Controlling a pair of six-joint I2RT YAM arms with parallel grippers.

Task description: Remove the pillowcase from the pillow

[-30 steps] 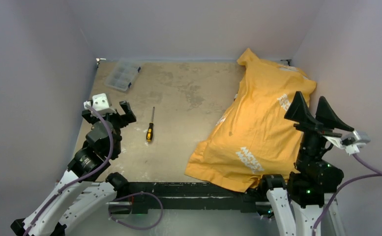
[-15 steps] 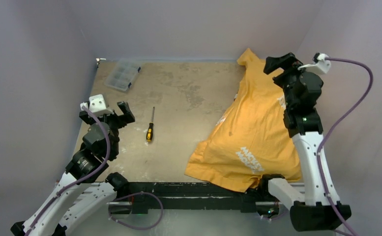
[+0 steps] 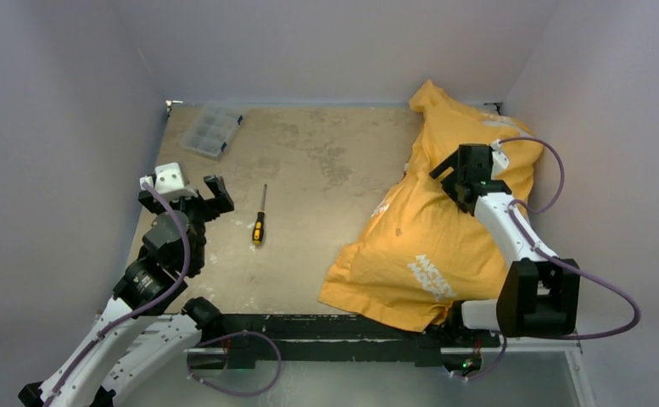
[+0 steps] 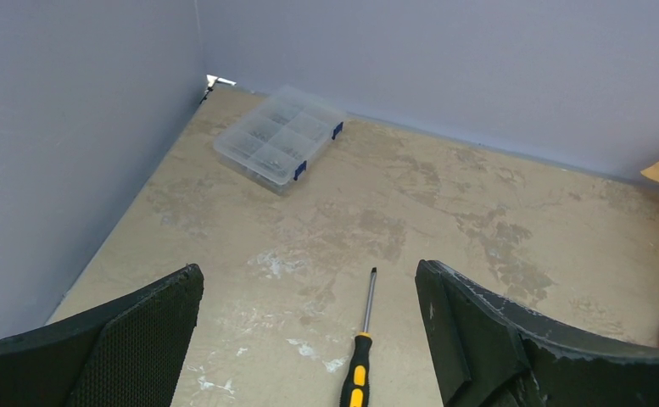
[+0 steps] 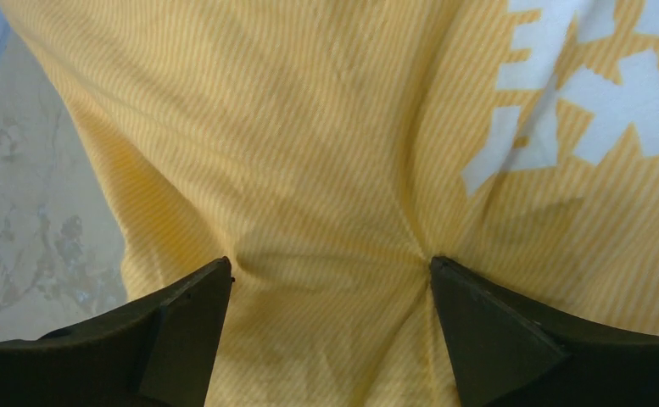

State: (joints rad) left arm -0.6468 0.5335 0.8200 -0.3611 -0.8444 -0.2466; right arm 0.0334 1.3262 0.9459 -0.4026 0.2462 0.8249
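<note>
Evidently at first grasp: right end effector (image 5: 329, 263) spread wide against the pillowcase (image 5: 309, 127), left end effector (image 4: 309, 271) agape, idle; next, pinch a fold.

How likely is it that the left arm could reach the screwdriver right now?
Probably yes. The screwdriver lies on bare table just ahead of the left arm, its jaws open, nothing between them.

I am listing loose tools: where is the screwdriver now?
In the top view the screwdriver lies left of centre, just right of the left gripper, nearer than the clear compartment box.
</note>
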